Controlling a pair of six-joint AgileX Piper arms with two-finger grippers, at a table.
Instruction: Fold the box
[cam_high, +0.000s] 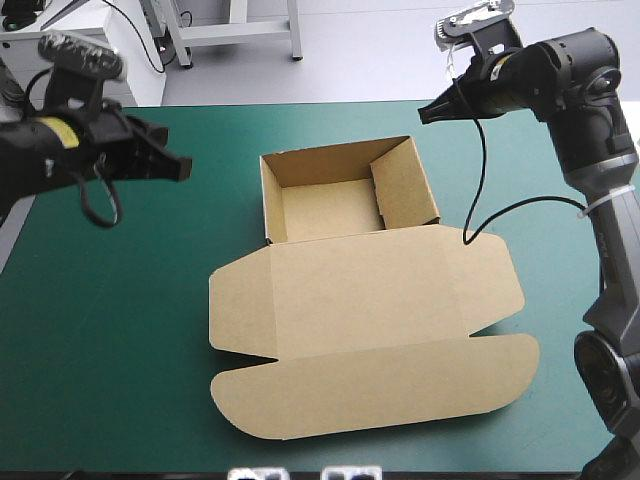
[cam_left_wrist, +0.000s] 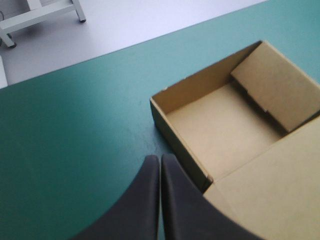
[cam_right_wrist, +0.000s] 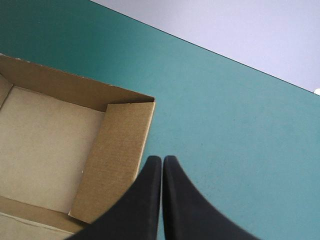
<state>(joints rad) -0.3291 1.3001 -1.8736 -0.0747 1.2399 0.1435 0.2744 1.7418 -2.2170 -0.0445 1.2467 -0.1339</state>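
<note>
The brown box (cam_high: 350, 195) sits mid-table as an open tray with walls raised, its lid (cam_high: 370, 320) lying flat toward the near edge with rounded flaps. My left gripper (cam_high: 183, 167) hovers shut above the teal-green cover, left of the tray. In the left wrist view the tray (cam_left_wrist: 225, 120) lies just ahead and to the side of the shut left gripper (cam_left_wrist: 160, 159). My right gripper (cam_high: 424, 115) is shut, raised near the tray's far right corner. In the right wrist view the tray's right wall (cam_right_wrist: 117, 155) lies beside the right gripper (cam_right_wrist: 162, 160).
The table's far edge (cam_high: 300, 103) runs behind the tray, with pale floor beyond. Bare teal-green cover (cam_high: 100, 320) stretches left of the lid and to the right (cam_high: 540, 150) of the tray.
</note>
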